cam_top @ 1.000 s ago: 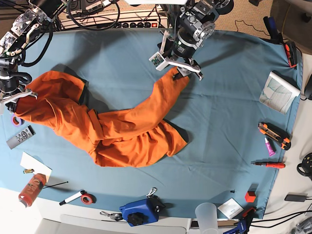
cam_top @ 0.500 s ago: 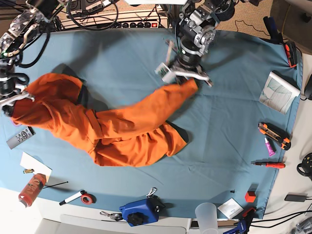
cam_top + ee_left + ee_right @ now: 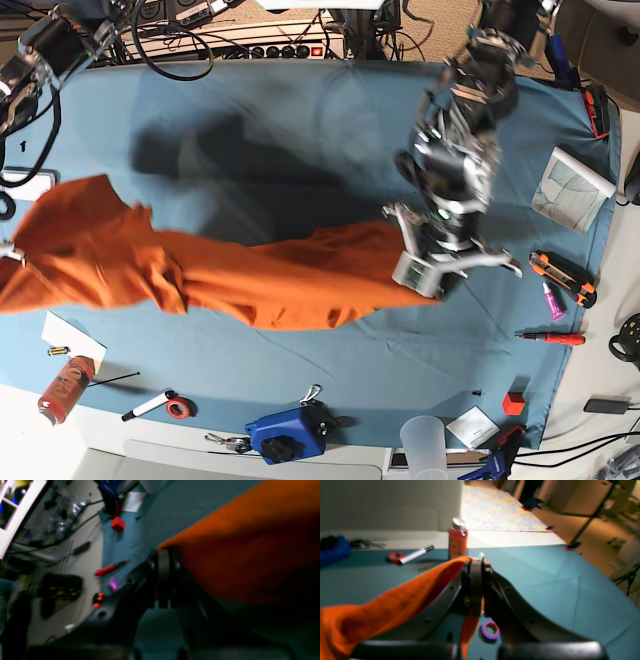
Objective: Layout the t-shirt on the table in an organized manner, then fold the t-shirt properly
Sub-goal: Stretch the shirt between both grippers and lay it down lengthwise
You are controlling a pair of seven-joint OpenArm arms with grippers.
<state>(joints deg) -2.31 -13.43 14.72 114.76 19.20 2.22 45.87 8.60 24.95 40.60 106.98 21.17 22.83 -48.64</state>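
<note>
Shirt (image 3: 230,275) stretched between both grippers above the table (image 3: 300,130).

The left gripper (image 3: 163,577) is clamped on one end, the right gripper (image 3: 475,590) pinching the other; in the base view the right one sits at the frame's left edge, barely visible. The left wrist view is dark and blurred, the shirt's lower part lost in shadow.

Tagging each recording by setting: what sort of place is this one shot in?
Most likely a robotics lab or workshop bench, not a home. A table under a blue-teal cloth is ringed with hand tools such as a red screwdriver and a utility knife, and cables and a power strip run along its far edge.
</note>
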